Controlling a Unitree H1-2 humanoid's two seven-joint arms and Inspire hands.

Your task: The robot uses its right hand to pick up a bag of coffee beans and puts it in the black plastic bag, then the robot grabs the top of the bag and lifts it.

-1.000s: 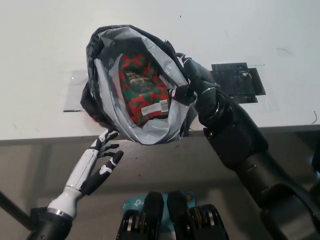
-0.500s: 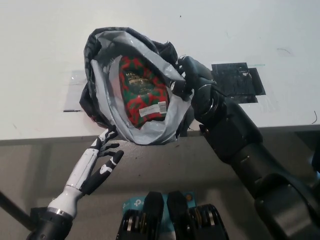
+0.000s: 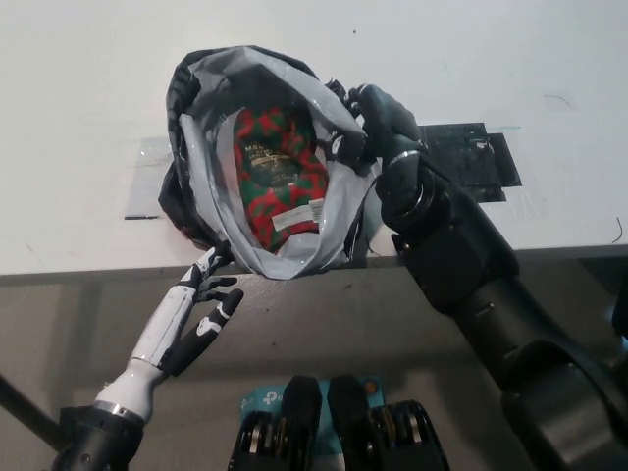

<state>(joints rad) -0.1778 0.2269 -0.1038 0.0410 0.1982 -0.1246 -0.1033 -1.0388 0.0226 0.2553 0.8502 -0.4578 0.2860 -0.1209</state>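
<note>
Inside the open black plastic bag (image 3: 201, 211) lies a red-green coffee bag (image 3: 282, 177), label text unreadable; black right hand (image 3: 371, 123) pinches the rim; white left hand (image 3: 204, 294) rests spread.

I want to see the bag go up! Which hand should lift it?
Probably the right hand: it is already closed on the rim of the black plastic bag, with the coffee bag inside. The left hand sits open below the table edge, holding nothing.
</note>
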